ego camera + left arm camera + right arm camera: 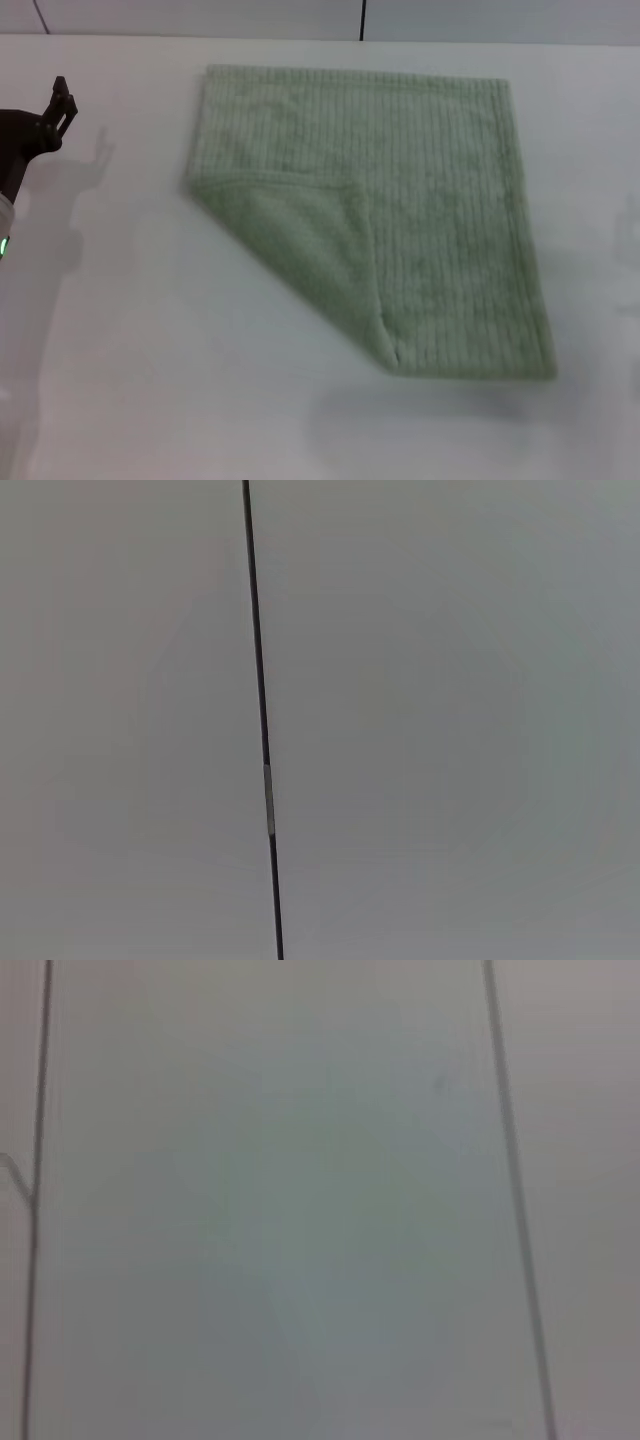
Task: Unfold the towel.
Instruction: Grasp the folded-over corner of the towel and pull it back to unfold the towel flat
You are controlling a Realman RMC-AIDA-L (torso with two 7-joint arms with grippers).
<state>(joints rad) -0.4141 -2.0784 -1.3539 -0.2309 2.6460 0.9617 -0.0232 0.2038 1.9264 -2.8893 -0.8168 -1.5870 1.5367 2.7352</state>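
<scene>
The pale sage-green ribbed towel lies flat on the white table in the head view, centre and right. Its near-left corner is folded over diagonally onto the rest, making a triangular flap with a smoother surface; the flap's tip points toward the far edge. My left gripper is at the far left, raised and well apart from the towel. My right gripper is out of view. Neither wrist view shows the towel.
The table's far edge meets a wall with a dark vertical seam. The left wrist view shows a plain grey surface with a dark seam. The right wrist view shows a pale panel between two dark lines.
</scene>
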